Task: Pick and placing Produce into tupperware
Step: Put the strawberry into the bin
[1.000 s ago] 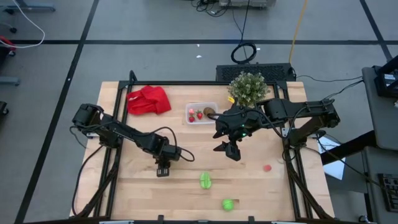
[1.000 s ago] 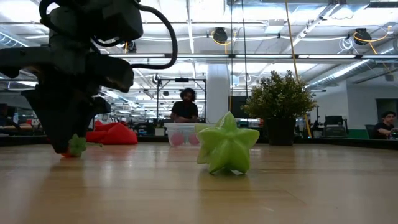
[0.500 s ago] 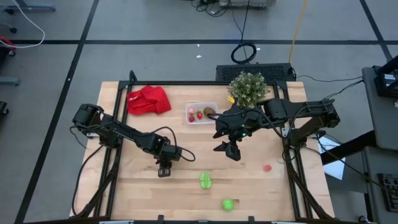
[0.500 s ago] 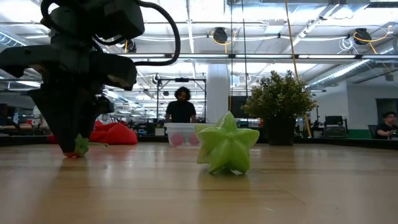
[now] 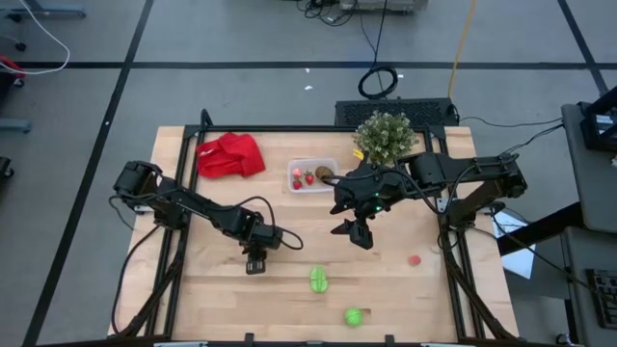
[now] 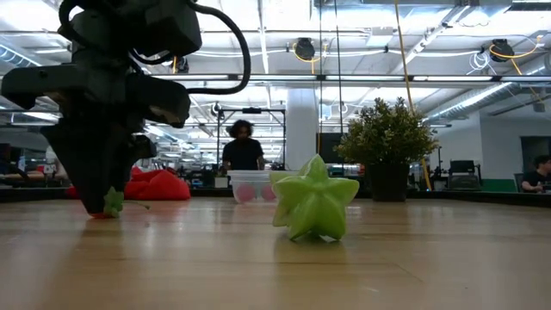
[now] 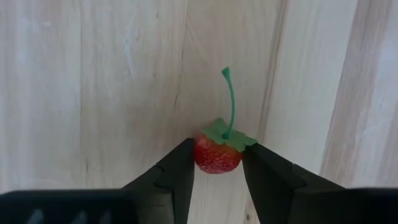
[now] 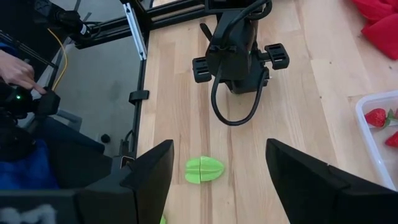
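**Left arm closing on a strawberry, container part-filled**

Step in hand: pick. The left gripper point(image 5: 254, 265), lower left of centre in the high view, stands down at the table point(image 5: 193, 289) with its jaws partly closed around a small red strawberry point(image 7: 217, 155). In the left wrist view the berry sits squarely between the two fingers point(image 7: 177, 171), both inner faces touching or all but touching its sides, green cap and stem poking out beyond the tips. The low view shows it resting on the wood at the left of frame.

Next move, judged: finish the squeeze, lift clear, carry up-frame and to the right to the tupperware point(image 5: 313, 176), release over its open top. The berry is small and round, so an off-centre pinch may squirt it out.

Right gripper point(image 5: 355, 231): centre of the high view, just below the container, jaws wide apart, holding nothing.

Other stock:
- tupperware, upper centre, already holding red pieces and a brown oval point(image 5: 326, 173)
- green star-shaped piece point(image 5: 319, 280), lower centre
- round green piece point(image 5: 354, 316), bottom centre
- loose red piece point(image 5: 415, 259), right of centre
- red cloth point(image 5: 230, 155), upper left
- potted plant point(image 5: 384, 137), upper centre-right
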You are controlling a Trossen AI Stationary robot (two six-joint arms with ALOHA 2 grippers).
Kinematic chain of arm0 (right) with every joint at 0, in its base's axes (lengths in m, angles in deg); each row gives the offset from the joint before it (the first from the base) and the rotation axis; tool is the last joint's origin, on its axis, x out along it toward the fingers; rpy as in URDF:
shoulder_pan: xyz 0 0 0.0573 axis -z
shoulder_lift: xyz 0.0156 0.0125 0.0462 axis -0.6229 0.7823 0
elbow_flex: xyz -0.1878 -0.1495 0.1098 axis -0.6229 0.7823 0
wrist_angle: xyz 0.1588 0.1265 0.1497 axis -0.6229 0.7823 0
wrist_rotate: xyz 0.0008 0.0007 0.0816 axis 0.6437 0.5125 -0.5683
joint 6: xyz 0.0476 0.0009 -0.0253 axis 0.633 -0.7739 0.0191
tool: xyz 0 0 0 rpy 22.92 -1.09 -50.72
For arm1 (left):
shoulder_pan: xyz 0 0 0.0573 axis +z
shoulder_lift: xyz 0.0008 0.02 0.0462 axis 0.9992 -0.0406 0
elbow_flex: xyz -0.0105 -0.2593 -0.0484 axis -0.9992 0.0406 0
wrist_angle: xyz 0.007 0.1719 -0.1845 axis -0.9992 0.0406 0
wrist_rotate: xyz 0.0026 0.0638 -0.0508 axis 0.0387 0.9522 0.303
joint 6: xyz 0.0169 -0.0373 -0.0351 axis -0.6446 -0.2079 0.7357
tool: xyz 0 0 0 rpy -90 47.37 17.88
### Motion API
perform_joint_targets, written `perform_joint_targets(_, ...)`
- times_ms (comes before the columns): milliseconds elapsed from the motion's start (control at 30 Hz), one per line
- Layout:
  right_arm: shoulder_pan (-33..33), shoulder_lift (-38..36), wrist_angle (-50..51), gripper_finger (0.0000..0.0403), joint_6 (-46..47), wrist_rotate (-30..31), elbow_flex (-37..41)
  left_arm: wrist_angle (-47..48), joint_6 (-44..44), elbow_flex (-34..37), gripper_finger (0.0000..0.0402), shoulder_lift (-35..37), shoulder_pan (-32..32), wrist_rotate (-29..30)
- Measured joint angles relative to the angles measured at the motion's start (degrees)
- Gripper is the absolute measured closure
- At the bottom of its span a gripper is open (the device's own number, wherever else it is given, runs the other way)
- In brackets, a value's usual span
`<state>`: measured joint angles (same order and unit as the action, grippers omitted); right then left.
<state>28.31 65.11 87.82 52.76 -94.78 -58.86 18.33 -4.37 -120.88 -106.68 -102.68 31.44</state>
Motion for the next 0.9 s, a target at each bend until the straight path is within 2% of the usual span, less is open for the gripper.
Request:
perform_joint_targets(233,0.0,0.0,0.0,0.0156,0.0,0.0,0.0,0.0,0.6,0.1,0.0308,0.0,0.0,-0.3)
perform_joint_targets(500,0.0,0.0,0.0,0.0156,0.0,0.0,0.0,-0.1,1.0,0.1,0.0293,-0.1,0.0,-0.3)
perform_joint_targets(900,0.0,0.0,0.0,0.0156,0.0,0.0,0.0,-0.1,1.9,0.2,0.0307,-0.2,0.0,0.3)
